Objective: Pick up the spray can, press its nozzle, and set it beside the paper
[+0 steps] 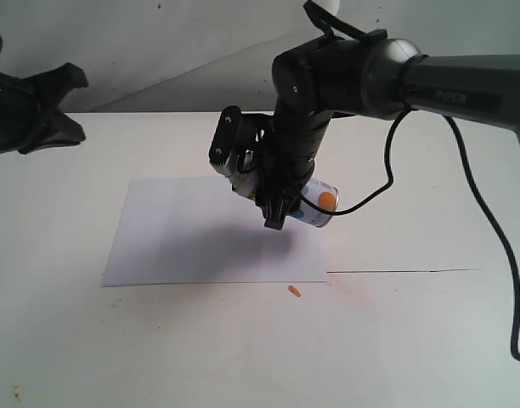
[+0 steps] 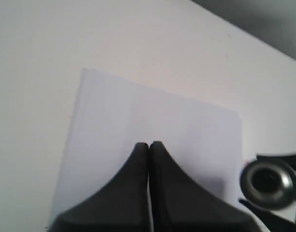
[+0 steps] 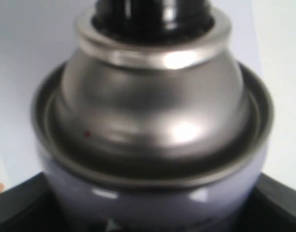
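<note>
Silver can (image 1: 318,202): right fingers (image 1: 275,217) grip it, tilted above the paper (image 1: 183,229).
Left fingers (image 2: 128,193): closed, empty; we should press the nozzle (image 3: 153,12) squarely.

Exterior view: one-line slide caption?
Jaws of the right arm grip the dotted silver-white spray can, tilted, above the white paper sheet.

Gloss against matt
The spray can (image 3: 153,121) has a glossy metal dome; the paper (image 1: 175,246) and worktop (image 1: 396,340) look smooth, matt.
</note>
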`<state>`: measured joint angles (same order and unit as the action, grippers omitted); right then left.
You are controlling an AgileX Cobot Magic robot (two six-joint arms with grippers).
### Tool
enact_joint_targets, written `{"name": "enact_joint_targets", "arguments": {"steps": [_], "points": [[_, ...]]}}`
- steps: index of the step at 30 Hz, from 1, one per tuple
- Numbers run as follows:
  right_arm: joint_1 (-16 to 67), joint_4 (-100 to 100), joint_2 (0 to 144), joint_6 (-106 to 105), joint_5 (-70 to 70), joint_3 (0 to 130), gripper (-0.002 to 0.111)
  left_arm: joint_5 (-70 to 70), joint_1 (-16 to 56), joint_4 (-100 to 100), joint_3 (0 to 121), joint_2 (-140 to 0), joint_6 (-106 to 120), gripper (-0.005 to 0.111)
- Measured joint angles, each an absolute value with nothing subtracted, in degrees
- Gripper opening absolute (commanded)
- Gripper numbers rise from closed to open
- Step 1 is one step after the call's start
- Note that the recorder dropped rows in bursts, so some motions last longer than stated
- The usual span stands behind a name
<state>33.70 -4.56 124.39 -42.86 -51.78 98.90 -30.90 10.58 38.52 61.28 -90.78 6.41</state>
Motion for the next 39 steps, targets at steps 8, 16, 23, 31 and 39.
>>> {"name": "enact_joint_targets", "arguments": {"steps": [8,16,23,31,39], "points": [[33.7,-5.35,126.36,-42.97,-51.4,98.9,0.0,-50.93,10.68,53.42,73.44,-101.96,24.76,0.001],[33.7,-7.68,127.13,-42.97,-51.4,98.9,0.0,-63.42,10.68,53.42,86.81,-115.3,25.68,0.0],[33.7,-7.89,127.13,-43.54,-51.28,98.9,0.0,-69.35,10.68,55.6,94.49,-126.25,25.68,0.0],[33.7,-7.89,127.65,-44.8,-49.67,98.9,0.0,-69.58,10.94,57.18,94.73,-126.95,27.12,0.0],[33.7,-7.89,128.53,-44.83,-49.67,98.9,0.0,-69.69,14.34,56.94,94.73,-126.98,28.29,0.0]]}}
